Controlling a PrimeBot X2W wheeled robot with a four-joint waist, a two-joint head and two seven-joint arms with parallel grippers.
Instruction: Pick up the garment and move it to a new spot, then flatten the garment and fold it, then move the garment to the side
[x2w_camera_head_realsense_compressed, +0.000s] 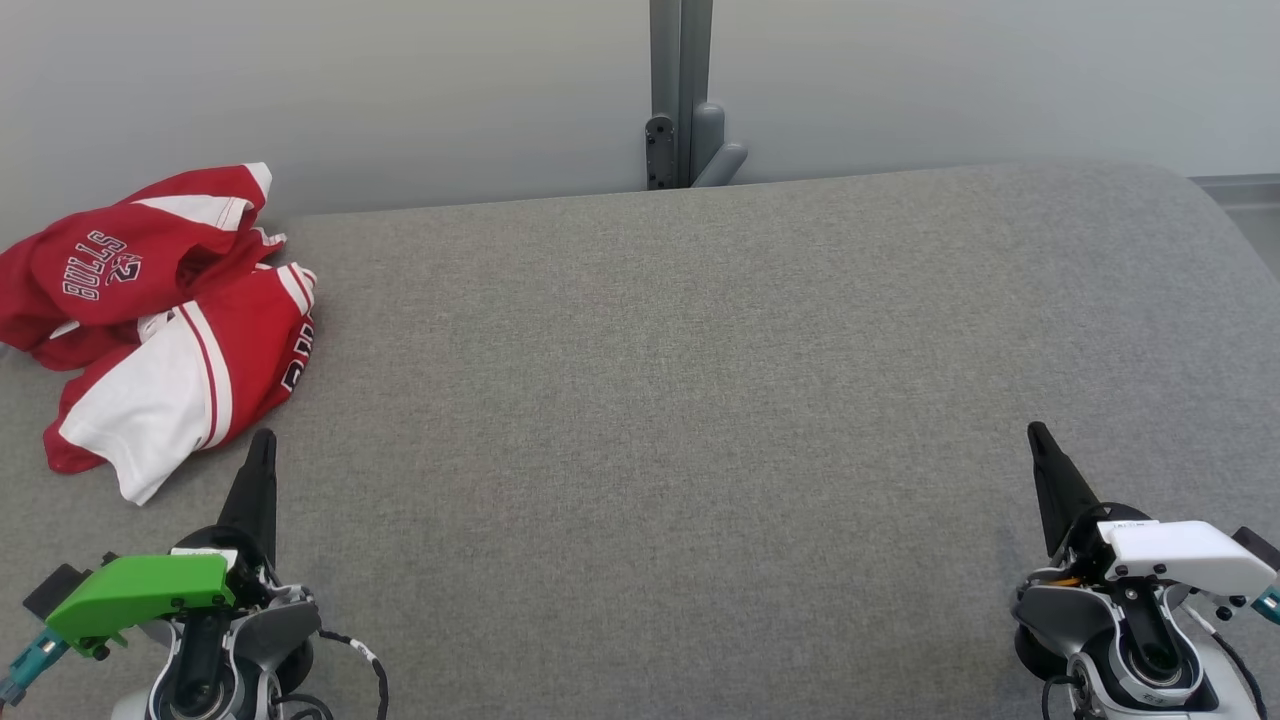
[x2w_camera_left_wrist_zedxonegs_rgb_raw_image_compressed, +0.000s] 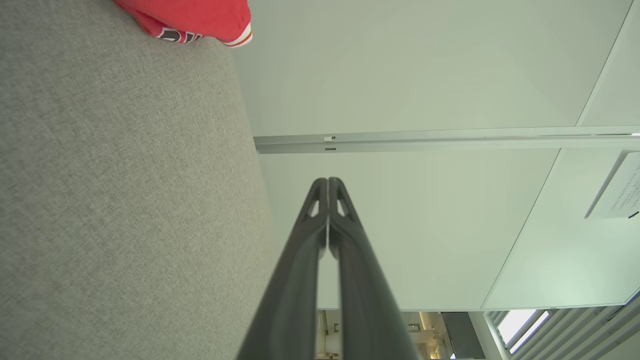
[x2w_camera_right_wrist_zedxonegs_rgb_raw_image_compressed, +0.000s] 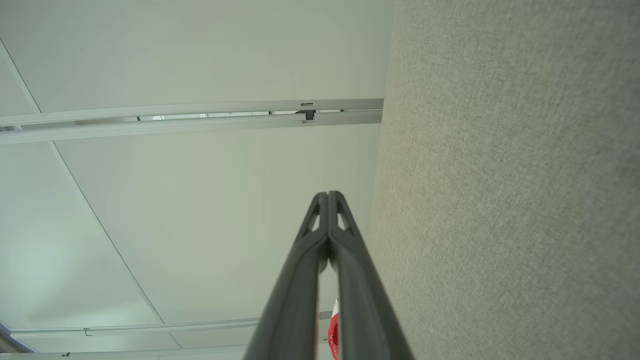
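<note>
Left pincer (x2w_camera_head_realsense_compressed: 263, 445), right pincer (x2w_camera_head_realsense_compressed: 1037, 435): fingers pressed together, both empty, resting low over grey surface (x2w_camera_head_realsense_compressed: 700, 400). Garment (x2w_camera_head_realsense_compressed: 160, 330) crumpled at far left, just ahead of left tips. I'd spread left fingers first, reach forward, pinch raised fold, then lift toward bare middle.

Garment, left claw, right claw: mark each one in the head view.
garment (x2w_camera_head_realsense_compressed: 160, 370), head view, white panel near the middle of the pile.
left claw (x2w_camera_head_realsense_compressed: 264, 442), head view, tip of the shut fingers.
right claw (x2w_camera_head_realsense_compressed: 1037, 434), head view, tip of the shut fingers.
</note>
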